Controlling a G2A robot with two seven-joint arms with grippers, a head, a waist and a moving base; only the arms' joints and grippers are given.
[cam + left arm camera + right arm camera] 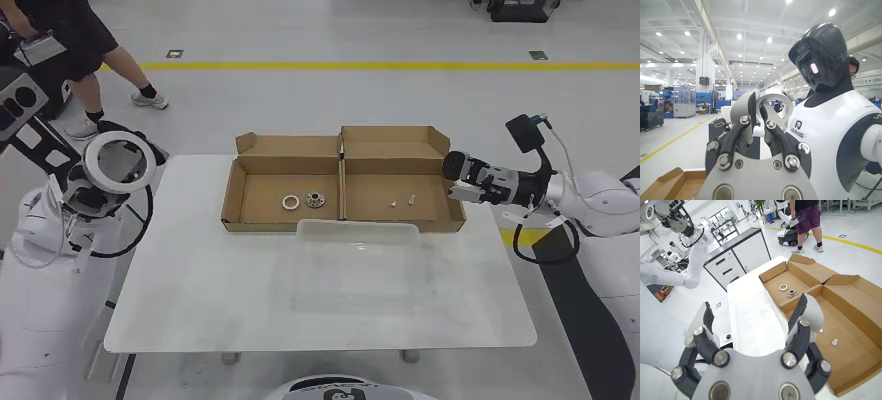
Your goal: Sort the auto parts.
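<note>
My left gripper (758,109) is raised off the table's left edge, shut on the wall of a large metal ring (776,102); in the top view that ring (120,165) hangs over the floor beside the table. My right gripper (753,313) is open and holds nothing, hovering by the right end of the cardboard box (343,160). In the box's left compartment lie a small metal ring (783,287) and a flanged bushing (791,293). Two small bolts (834,342) lie in the right compartment.
A clear plastic tray (355,265) sits on the white table (200,280) just in front of the box. A grey drawer cabinet (738,256) stands past the table's left side.
</note>
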